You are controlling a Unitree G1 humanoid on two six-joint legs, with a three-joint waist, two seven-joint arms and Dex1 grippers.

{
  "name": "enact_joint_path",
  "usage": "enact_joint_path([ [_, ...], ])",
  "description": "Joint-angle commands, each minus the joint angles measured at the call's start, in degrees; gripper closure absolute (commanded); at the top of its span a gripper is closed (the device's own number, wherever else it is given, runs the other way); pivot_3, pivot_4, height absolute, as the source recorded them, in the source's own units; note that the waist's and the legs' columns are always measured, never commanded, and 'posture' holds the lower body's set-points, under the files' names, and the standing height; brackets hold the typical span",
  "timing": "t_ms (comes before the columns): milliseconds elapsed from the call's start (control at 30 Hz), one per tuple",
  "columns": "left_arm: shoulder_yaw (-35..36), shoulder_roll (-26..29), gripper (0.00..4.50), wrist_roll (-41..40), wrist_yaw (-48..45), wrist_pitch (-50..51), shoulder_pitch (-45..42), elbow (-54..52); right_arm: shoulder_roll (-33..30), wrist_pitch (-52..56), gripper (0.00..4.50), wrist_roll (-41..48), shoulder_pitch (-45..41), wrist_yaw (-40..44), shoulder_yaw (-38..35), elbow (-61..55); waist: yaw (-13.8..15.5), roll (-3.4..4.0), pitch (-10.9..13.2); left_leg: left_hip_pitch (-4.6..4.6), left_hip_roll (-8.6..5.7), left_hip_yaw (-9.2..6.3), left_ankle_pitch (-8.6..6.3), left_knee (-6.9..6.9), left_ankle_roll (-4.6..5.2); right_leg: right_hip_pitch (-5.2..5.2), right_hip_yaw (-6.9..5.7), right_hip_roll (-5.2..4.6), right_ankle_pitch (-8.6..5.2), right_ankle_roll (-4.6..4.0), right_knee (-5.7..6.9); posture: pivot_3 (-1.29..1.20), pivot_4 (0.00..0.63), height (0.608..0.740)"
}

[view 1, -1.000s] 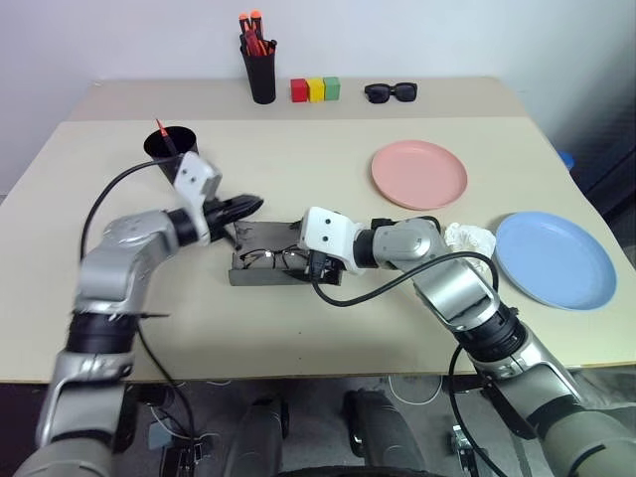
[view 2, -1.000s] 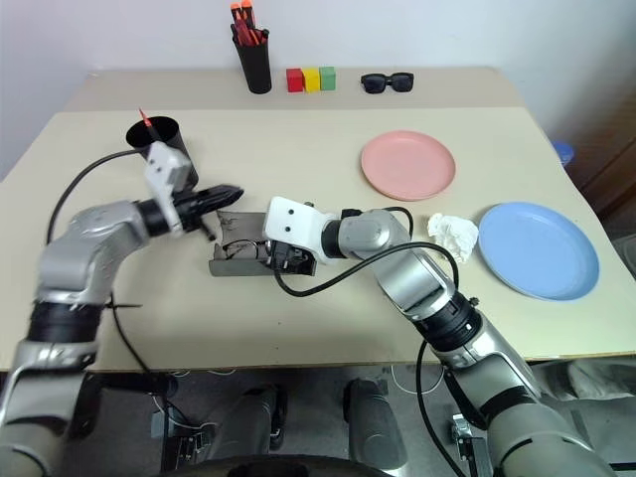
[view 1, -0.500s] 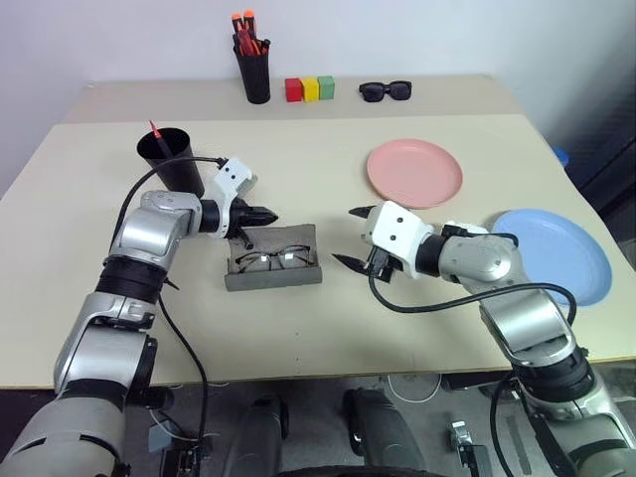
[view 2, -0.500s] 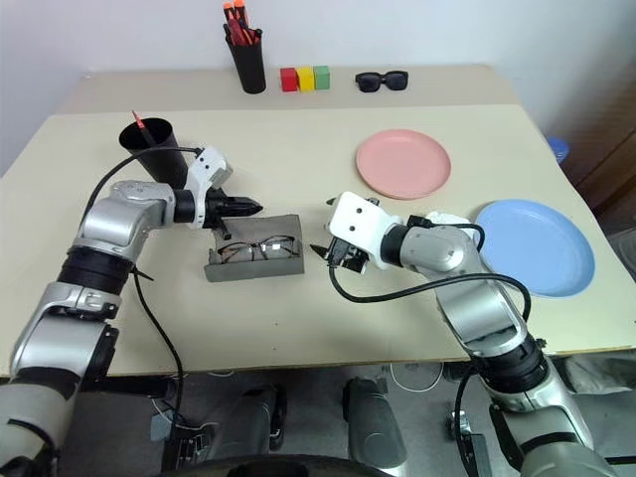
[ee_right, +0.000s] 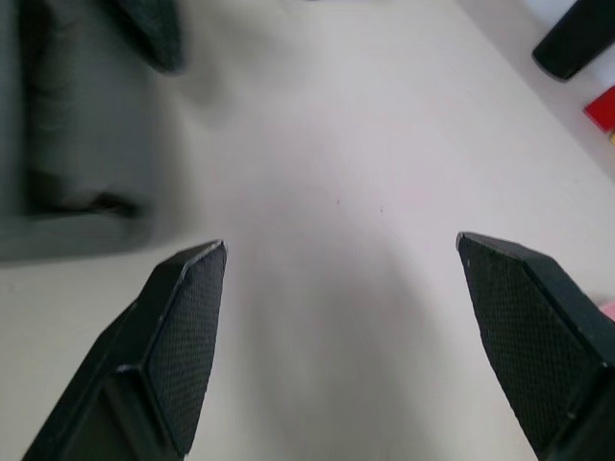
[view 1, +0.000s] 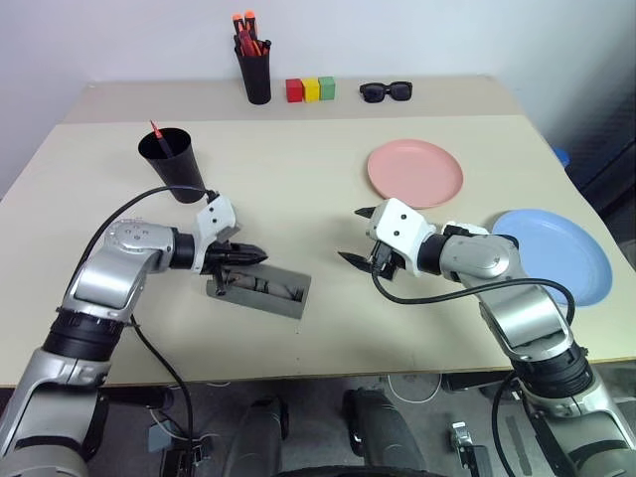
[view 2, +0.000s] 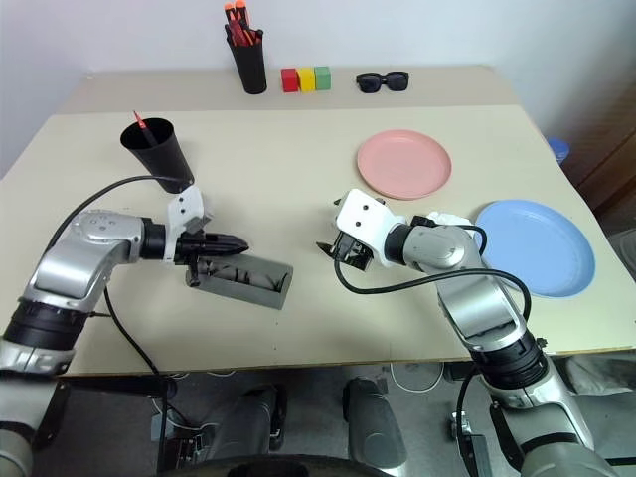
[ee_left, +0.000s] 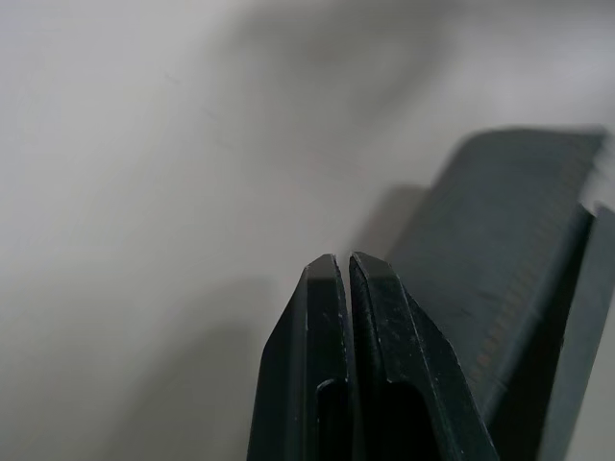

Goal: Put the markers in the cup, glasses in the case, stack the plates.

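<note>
Case (view 1: 260,287) lid is closing under my clenched left claw (view 1: 260,255), so I am pressing evenly while my released right claw (view 1: 354,236) is waiting beside it.

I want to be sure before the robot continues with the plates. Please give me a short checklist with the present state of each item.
1. Case lid closed: not ok, its inside is visible.
2. Glasses inside the case: ok, the lid does not yet cover them.
3. Left gripper fingers shut and empty at the case: ok.
4. Right gripper fingers open and empty above the table: ok.
5. Pink plate and blue plate stacked: not ok, they lie apart.
6. Both markers in the cup: cannot tell, a red tip shows.
</note>
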Motion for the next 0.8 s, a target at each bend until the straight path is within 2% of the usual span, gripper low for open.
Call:
enact_joint_path([
  [33,0.95,1.53,4.36,0.24,1.6,1.03,3.11,-4.55,0.35,-2.16,0.61,0.39,-0.83,-1.17,-2.25,1.63,0.09,-0.02,0.0,-0.01,0.0,0.0,0.0,0.02,0.0,0.0,0.0,0.0,0.0,0.0,0.0,0.0,0.15,0.74],
  [233,2.75,2.21,4.36,-0.1,4.16,-0.26,8.23,-8.93,0.97,-2.9,0.61,-3.39,-3.19,-6.26,-2.23,9.7,-0.01,-0.01,0.0,-0.01,-0.01,0.03,0.0,0.02,0.0,0.01,0.0,-0.03,0.0,0.0,-0.04,0.0,0.15,0.74],
  [333,5.26,0.62,4.36,-1.87,5.69,-1.6,9.36,-10.61,0.4,-5.56,0.61,-7.78,-5.04,-10.1,-1.03,16.13,-0.03,-0.01,0.0,0.0,0.0,0.05,0.0,0.01,0.0,0.01,0.01,-0.02,0.0,0.0,-0.04,0.0,0.15,0.74],
  [467,10.07,-4.68,4.36,-9.46,6.91,-1.6,8.72,-14.37,0.5,-13.64,0.61,-15.08,-8.82,-17.13,1.28,29.27,0.21,-0.03,0.01,-0.03,-0.01,0.06,0.0,0.04,0.0,0.01,0.0,-0.05,0.01,0.0,-0.05,0.0,0.15,0.74],
  [700,9.56,-6.47,4.36,-14.06,6.99,0.06,9.59,-18.95,2.33,-25.42,0.61,-22.06,-16.28,-25.74,4.18,51.63,-0.16,-0.02,0.01,-0.02,-0.03,0.07,0.01,0.01,-0.01,0.0,0.02,-0.04,0.02,0.0,-0.04,0.0,0.15,0.74],
  [800,8.96,-7.11,4.42,-14.41,8.23,0.71,9.83,-20.53,3.19,-28.62,1.49,-22.62,-18.01,-26.54,4.12,57.16,-0.13,-0.02,0.01,-0.01,-0.02,0.07,0.01,0.01,-0.01,0.0,0.03,-0.03,0.02,0.0,-0.04,0.0,0.15,0.74],
])
